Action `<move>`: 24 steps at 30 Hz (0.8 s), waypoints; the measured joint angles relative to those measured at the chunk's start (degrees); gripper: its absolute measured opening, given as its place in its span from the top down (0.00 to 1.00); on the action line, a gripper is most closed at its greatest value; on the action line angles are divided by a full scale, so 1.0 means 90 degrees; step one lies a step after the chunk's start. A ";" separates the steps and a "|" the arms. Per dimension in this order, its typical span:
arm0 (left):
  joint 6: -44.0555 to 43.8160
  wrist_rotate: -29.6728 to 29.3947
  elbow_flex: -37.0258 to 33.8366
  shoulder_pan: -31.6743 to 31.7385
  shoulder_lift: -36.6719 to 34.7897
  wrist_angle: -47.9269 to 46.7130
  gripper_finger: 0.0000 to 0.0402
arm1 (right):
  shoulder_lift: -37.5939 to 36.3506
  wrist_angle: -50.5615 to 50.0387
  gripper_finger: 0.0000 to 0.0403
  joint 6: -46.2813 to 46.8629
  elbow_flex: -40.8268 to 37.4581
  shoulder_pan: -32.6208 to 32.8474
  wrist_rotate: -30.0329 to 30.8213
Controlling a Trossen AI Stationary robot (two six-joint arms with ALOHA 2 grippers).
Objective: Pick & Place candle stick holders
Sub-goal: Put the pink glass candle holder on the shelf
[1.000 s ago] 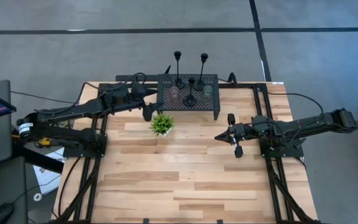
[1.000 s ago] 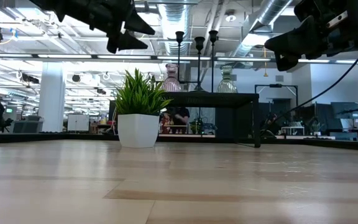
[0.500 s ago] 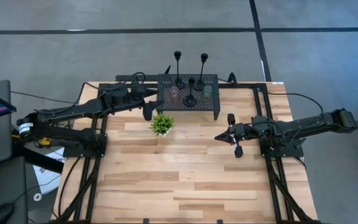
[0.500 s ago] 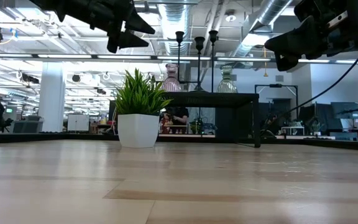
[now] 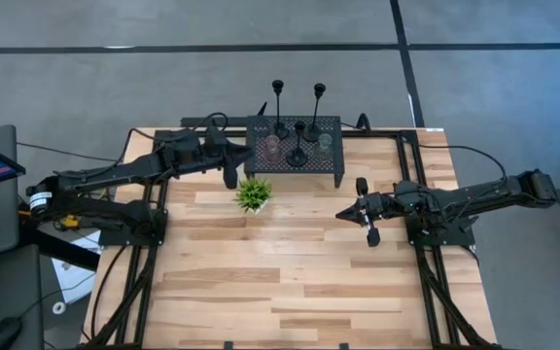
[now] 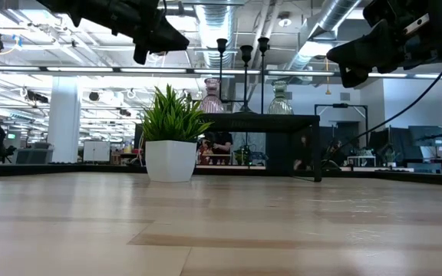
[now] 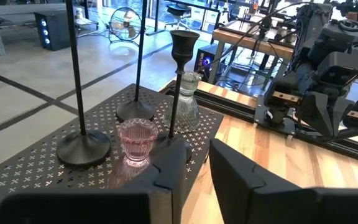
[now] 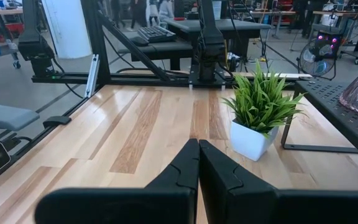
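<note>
Three slim black candle stick holders point(image 5: 299, 126) stand by their round bases on the black mesh rack point(image 5: 295, 167) at the table's far edge. A pinkish glass cup point(image 7: 137, 142) and a greenish one point(image 7: 184, 112) stand among them. My left gripper point(image 7: 199, 163) hangs level just left of the rack, above the table. Its fingers are open by only a narrow gap, with nothing between them. My right gripper point(image 8: 197, 154) is shut and empty, at mid-table on the right point(image 5: 342, 213).
A small green potted plant point(image 5: 253, 194) stands on the table just in front of the rack's left end, below and beside my left gripper. The wooden table point(image 5: 290, 282) stretches toward the near edge. Black frame rails run along both sides.
My left gripper has drawn its fingers together from wide open to a narrow gap, staying in place beside the rack. It has taken hold of nothing. The holders and cups stand as before.
</note>
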 joint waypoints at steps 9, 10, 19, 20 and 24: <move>-0.0007 -0.0060 0.0005 -0.0335 0.0398 0.0069 0.96 | 0.0000 -0.0001 1.00 0.0000 0.0000 -0.0002 0.0000; -0.0007 -0.0095 0.0005 -0.0426 0.0491 0.0109 0.98 | 0.0000 -0.0001 1.00 0.0000 0.0000 0.0000 0.0000; 0.0018 -0.1412 0.0005 -0.1489 0.1654 0.1227 0.99 | 0.0000 -0.0001 1.00 0.0000 0.0000 -0.0002 0.0000; 0.0032 -0.1730 0.0005 -0.1598 0.1737 0.1281 0.99 | 0.0000 -0.0001 1.00 0.0000 0.0000 -0.0002 0.0000; 0.0036 -0.3247 0.0005 -0.2089 0.2018 0.1351 0.99 | 0.0000 -0.0004 1.00 0.0000 0.0000 0.0000 0.0000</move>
